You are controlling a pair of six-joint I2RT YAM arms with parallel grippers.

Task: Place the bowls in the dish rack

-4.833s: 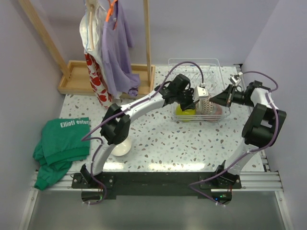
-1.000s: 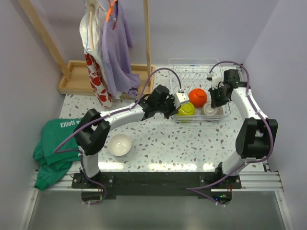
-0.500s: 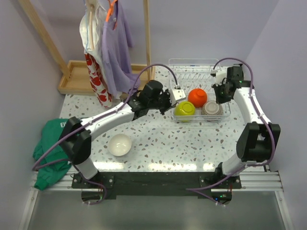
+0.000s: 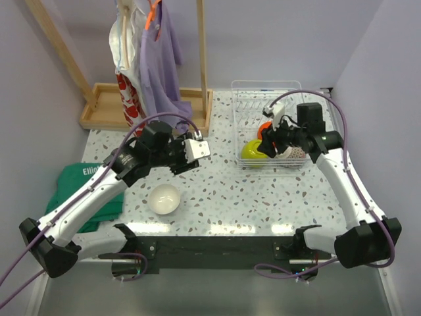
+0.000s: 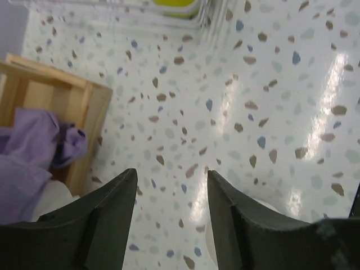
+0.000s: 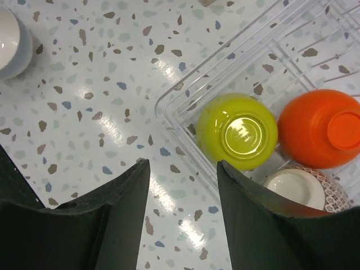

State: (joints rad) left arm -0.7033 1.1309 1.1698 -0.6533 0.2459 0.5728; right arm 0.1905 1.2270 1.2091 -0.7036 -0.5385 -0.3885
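The left pincer (image 5: pixel 171 173) has pulled away from the left edge of the dish rack (image 4: pixel 263 83) to the middle left of the overhead view, above the worktop (image 4: pixel 263 191). Its jaws, closed earlier, now stand apart. The right pincer (image 6: pixel 183 164) has swung from the rack's right side to its lower left by the green bowl (image 6: pixel 236 130), jaws likewise parted. The orange bowl (image 6: pixel 315 129) and patterned bowl (image 6: pixel 298 188) now sit in the rack.

Bright, even light from above. The top view is sharp, with glare patches on the table (image 4: pixel 223 191) at 6 o'clock. The left wrist view has glare streaks at 3 o'clock and a blurred rack (image 5: pixel 140 19) at 12 o'clock. The green bowl (image 6: pixel 237 130) gleams.
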